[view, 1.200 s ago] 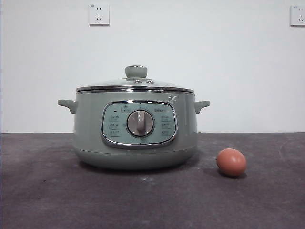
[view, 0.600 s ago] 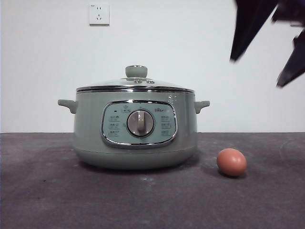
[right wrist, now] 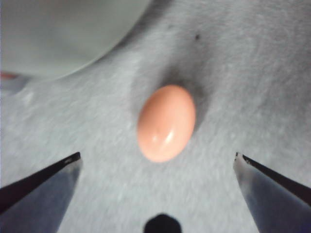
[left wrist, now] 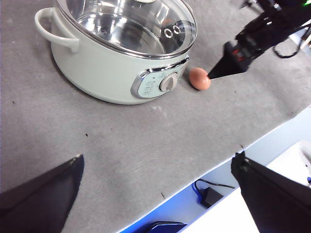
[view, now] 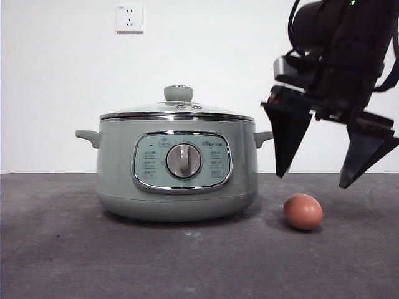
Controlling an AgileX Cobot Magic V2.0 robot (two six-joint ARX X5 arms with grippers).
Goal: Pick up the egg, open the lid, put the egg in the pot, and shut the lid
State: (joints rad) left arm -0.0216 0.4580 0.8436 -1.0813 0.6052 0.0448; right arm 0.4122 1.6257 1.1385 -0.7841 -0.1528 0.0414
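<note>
Your right tool (view: 312,180) hangs just above the egg (view: 303,212) with its jaws spread wide, one to each side, touching nothing. The egg lies on the table (view: 62,249), just right of the pot (view: 177,168) and apart from it. The lid (view: 177,109) sits on the pot. Your left tool (left wrist: 155,194) waits nearer, jaws spread, well apart from both.

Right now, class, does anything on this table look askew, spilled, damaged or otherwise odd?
Nothing stands out. The lid sits level on the pot, the egg lies whole on the table beside it, and the right gripper hangs open above the egg.
</note>
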